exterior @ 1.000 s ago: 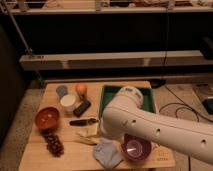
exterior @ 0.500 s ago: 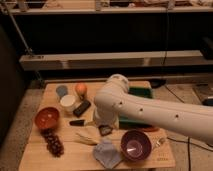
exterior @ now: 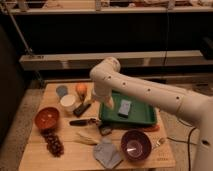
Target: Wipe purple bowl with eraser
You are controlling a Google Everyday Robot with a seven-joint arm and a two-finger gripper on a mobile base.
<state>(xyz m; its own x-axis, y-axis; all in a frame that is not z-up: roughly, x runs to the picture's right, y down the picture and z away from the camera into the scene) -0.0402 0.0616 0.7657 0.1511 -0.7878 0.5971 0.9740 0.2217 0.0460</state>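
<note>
The purple bowl (exterior: 136, 145) stands at the table's front right, its shiny paler inside facing up. The eraser (exterior: 82, 109), a small black block, lies left of centre beside the white cup (exterior: 69, 102). My white arm reaches in from the right and bends down over the table's middle. Its gripper (exterior: 107, 102) hangs open over the left edge of the green tray (exterior: 145, 119), with nothing in it. It is just right of the eraser and well behind the purple bowl.
A grey-blue block (exterior: 124, 107) lies in the tray. An orange-red bowl (exterior: 47, 118), grapes (exterior: 52, 142), an orange (exterior: 81, 89) and a grey cup (exterior: 62, 90) sit on the left. A dark-handled tool (exterior: 82, 121), a grey cloth (exterior: 107, 152) and a fork (exterior: 160, 143) lie near the front.
The arm has swung back and slightly down from over the purple bowl to the tray's left edge, uncovering the bowl and the tray. No object has moved.
</note>
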